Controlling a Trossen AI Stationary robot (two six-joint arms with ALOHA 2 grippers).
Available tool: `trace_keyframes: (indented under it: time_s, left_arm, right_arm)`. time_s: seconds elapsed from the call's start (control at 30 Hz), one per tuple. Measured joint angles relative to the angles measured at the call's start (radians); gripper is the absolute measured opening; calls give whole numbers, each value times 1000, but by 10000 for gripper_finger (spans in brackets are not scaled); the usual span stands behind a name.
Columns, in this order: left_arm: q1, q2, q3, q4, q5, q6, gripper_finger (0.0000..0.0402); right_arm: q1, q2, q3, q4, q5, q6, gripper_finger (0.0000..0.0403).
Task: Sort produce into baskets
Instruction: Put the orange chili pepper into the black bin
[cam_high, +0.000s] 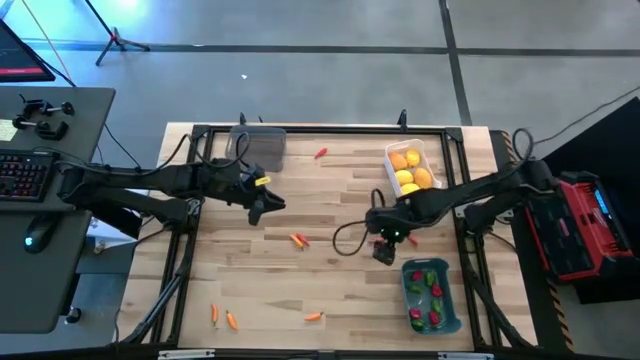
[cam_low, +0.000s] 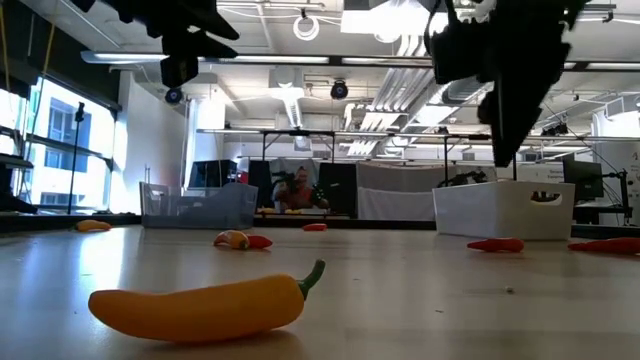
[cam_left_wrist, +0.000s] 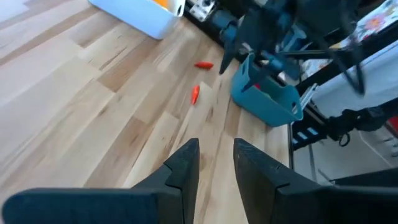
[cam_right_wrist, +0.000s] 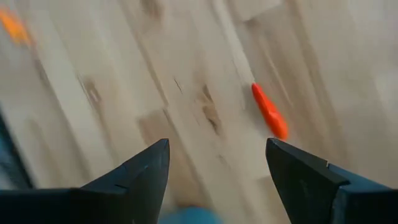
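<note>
My left gripper (cam_high: 262, 207) hangs above the wood near the clear grey basket (cam_high: 258, 145). Its fingers (cam_left_wrist: 186, 163) stand a little apart, with nothing between them. My right gripper (cam_high: 383, 250) is open, points steeply down between the white basket (cam_high: 436, 160) of yellow-orange fruits (cam_high: 410, 170) and the blue basket (cam_high: 452, 318) of red and green peppers (cam_high: 430, 295), and holds nothing. A small red-orange pepper (cam_right_wrist: 269, 111) lies on the table just beyond my right gripper (cam_right_wrist: 217, 168). Loose produce lies scattered: a red piece (cam_high: 321, 153), an orange and red pair (cam_high: 299, 240), orange peppers.
Another orange pepper lies near the front edge. A yellow-orange pepper (cam_low: 200, 305) lies close to the low camera. A black frame (cam_high: 300, 130) runs around the tabletop. A desk with a keyboard (cam_high: 25, 175) stands to the left, and a red unit (cam_high: 585, 225) to the right.
</note>
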Motion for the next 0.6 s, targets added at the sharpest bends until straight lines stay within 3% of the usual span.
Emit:
trace_keyframes:
  time_s: [0.17,0.4,0.6]
  left_arm:
    - [0,0,0,46,0,-60,88]
    - [-6,0,0,99,-9,-153,88]
    - [-29,0,0,172,-14,-185,88]
  right_arm:
    - [14,131,1,-7,37,-308,257]
    - [6,263,1,71,125,-423,246]
    - [5,287,1,68,183,-474,196]
